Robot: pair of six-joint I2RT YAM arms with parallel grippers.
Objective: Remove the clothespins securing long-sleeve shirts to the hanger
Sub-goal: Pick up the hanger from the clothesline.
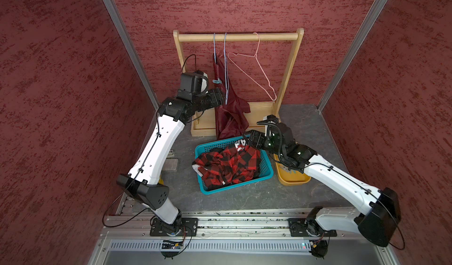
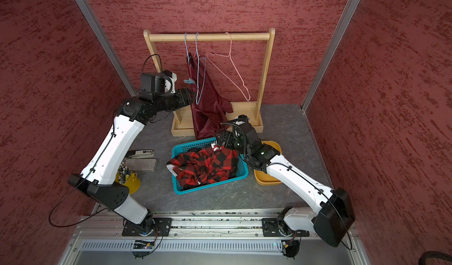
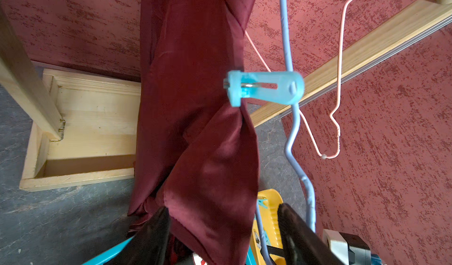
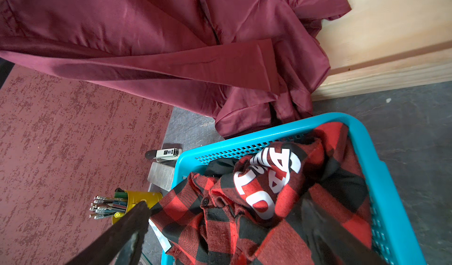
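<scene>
While the teal clothespin (image 3: 264,87) is clipped crosswise on the blue hanger wire (image 3: 288,43) against the maroon shirt (image 3: 195,56), just beyond the nearer left gripper (image 3: 220,217), that gripper's jaws are seen spread around the fabric.

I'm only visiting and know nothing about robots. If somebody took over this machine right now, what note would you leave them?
Left gripper: fingers open either side of the hanging maroon shirt, with the teal clothespin just ahead of them.
Right gripper: fingers wide open, empty, over the plaid shirt in the teal basket.
Done: plaid shirt is off; pink hanger hangs bare; at least one freed clothespin lies in the yellow tray.
Left: the teal clothespin pins the maroon shirt to a blue hanger; unclip it, probably into the tray.
</scene>
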